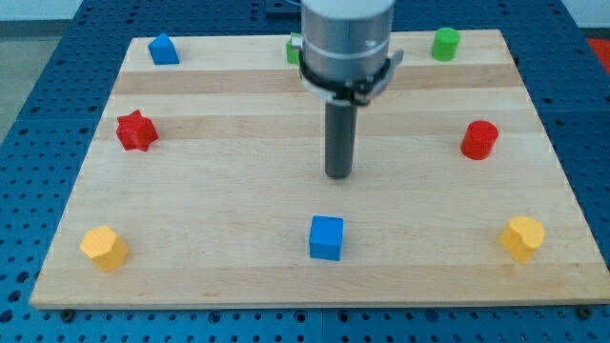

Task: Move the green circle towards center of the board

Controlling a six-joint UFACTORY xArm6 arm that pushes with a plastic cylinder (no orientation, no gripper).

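Presently, near to far:
blue cube (326, 237): just toward the view's bottom from my tip.
my tip (339, 174): bare rod, no jaws to spread or press; touching nothing.
green circle (444, 44): well apart, up-right of tip.
handling: likely light, rigid, slides readily; push its far top-right side.

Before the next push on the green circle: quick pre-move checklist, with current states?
1. Target found: green circle sits at the view's top right, near the board edge. Ok.
2. Tip location: my tip rests near the board's center, touching no block. Ok.
3. Tip behind the target for a push toward center: not ok; it is on the center side, far to the view's lower left of the circle.
4. Push line from circle to center: no block on it; red cylinder sits below, off the line. Ok.
5. Second green block: mostly hidden by the arm, shape cannot tell.
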